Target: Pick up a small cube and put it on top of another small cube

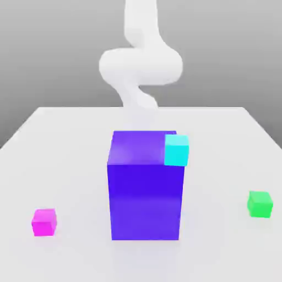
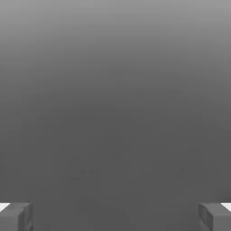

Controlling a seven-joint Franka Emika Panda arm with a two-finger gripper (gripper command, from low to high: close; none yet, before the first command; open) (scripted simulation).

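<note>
The small magenta cube (image 1: pixel 44 222) rests on the white table near the front, on the exterior view's left. The other small cube, bright green (image 1: pixel 260 204), sits on the table on the exterior view's right, far from the magenta one. In the hand view my gripper (image 2: pixel 115 216) stands open, its two grey fingertips (image 2: pixel 16 216) wide apart with nothing between them and only a grey background beyond. In the exterior view the white arm (image 1: pixel 140 66) rises behind the big block at the back of the table.
A big blue-violet block (image 1: pixel 145 187) stands in the middle of the white table (image 1: pixel 66 165), between the two small cubes. A small cyan cube (image 1: pixel 176 150) lies on its top at the corner on the exterior view's right.
</note>
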